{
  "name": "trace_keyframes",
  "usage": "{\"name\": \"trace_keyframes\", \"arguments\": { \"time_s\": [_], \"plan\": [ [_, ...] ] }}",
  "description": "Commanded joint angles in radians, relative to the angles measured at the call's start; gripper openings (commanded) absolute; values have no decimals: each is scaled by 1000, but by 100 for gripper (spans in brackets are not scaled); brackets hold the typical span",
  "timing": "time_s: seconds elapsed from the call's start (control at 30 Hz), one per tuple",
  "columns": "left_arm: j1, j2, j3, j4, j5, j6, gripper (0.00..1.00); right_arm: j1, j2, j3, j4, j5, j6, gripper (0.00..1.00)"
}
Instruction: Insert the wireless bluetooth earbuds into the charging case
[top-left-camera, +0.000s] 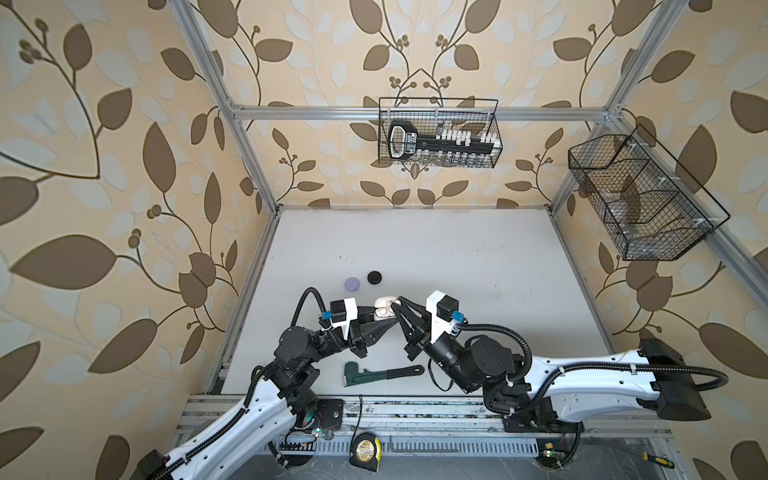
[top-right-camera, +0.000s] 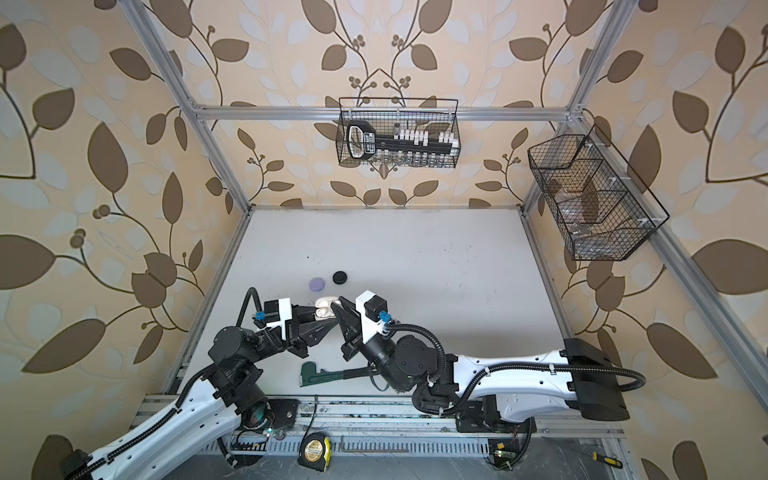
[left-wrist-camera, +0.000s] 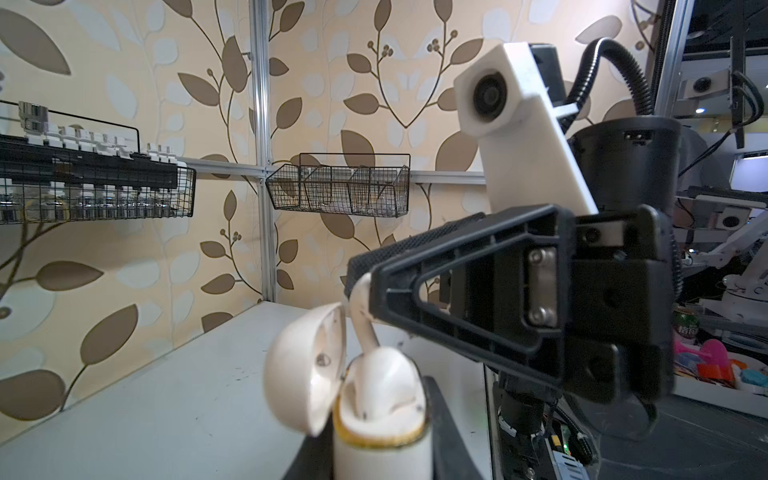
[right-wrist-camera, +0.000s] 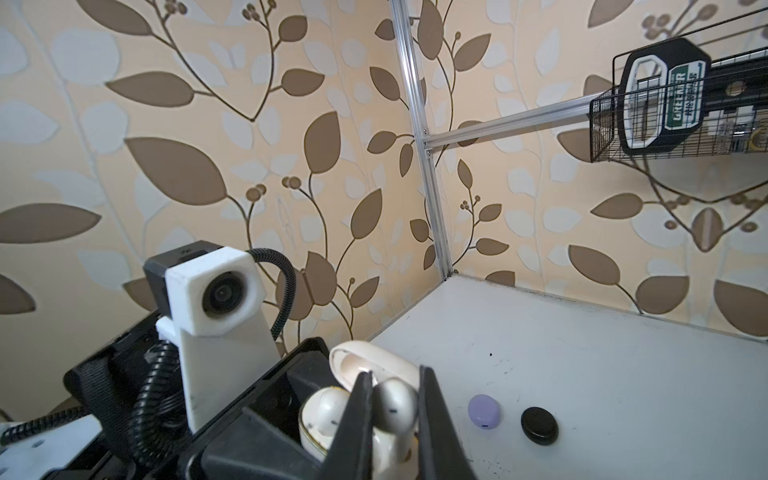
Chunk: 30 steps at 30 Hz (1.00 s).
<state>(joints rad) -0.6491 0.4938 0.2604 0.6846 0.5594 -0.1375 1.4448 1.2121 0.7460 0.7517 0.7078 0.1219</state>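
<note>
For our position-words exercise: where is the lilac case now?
In both top views the lilac case lies left of centre on the table, just left of the black case and beyond the open white case held by the left gripper.

Top views: high overhead, angled down onto whole desk, near-identical coverage. Wrist views: low, very close, aimed at each other across open white case; opposite camera housing in frame, back-wall basket shared.
</note>
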Motion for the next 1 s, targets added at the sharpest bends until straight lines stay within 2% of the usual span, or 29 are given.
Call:
{"name": "trace_keyframes", "arguments": {
  "time_s": [0.0, 0.33, 0.47, 0.97],
  "plan": [
    [3, -12, 39, 151, -95, -10, 0, 25, 20, -32, -29, 28, -20, 5],
    [3, -12, 40, 150, -107, -10, 0, 42, 22, -31, -27, 25, -18, 11],
    [3, -13, 37, 161, -55, 7, 0, 42, 32, -8, -58, 33, -15, 12],
    [3, -43, 40, 34, -50, 183, 0, 48, 33, 36, -153, 32, 22, 8]
  ]
}}
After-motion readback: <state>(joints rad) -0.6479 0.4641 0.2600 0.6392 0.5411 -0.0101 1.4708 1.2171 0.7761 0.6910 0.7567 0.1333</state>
